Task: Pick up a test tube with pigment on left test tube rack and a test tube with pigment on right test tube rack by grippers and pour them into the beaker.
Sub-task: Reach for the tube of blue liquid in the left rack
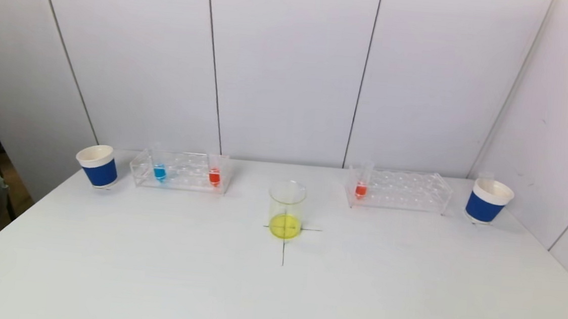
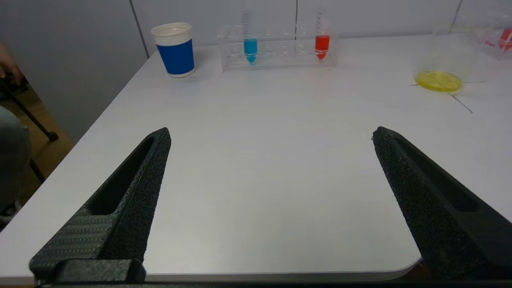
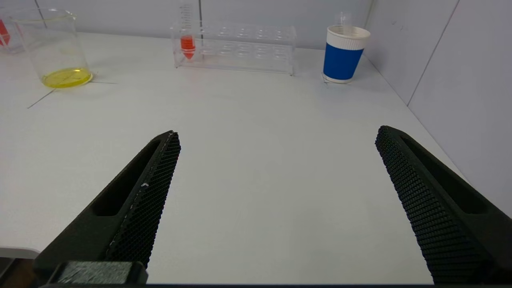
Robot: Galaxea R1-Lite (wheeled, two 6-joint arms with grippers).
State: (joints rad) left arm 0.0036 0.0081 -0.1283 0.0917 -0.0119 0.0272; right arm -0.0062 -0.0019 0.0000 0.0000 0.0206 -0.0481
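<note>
The clear left rack (image 1: 181, 171) (image 2: 280, 50) holds a blue-filled tube (image 1: 159, 171) (image 2: 250, 46) and a red-filled tube (image 1: 214, 176) (image 2: 322, 44). One red-filled tube (image 1: 361, 188) (image 3: 187, 44) stands at the inner end of the clear right rack (image 1: 403, 190) (image 3: 240, 48). Between the racks stands the glass beaker (image 1: 286, 208) (image 2: 444, 60) (image 3: 56, 48) with yellow liquid at its bottom. My left gripper (image 2: 272, 134) hangs open and empty over the table's near left edge. My right gripper (image 3: 278, 134) hangs open and empty near the right front. Neither arm shows in the head view.
A blue-banded paper cup (image 1: 97, 166) (image 2: 175, 49) stands left of the left rack. Another such cup (image 1: 487, 201) (image 3: 344, 54) stands right of the right rack, close to the side wall (image 1: 561, 110). A black cross (image 1: 283, 253) marks the beaker's spot.
</note>
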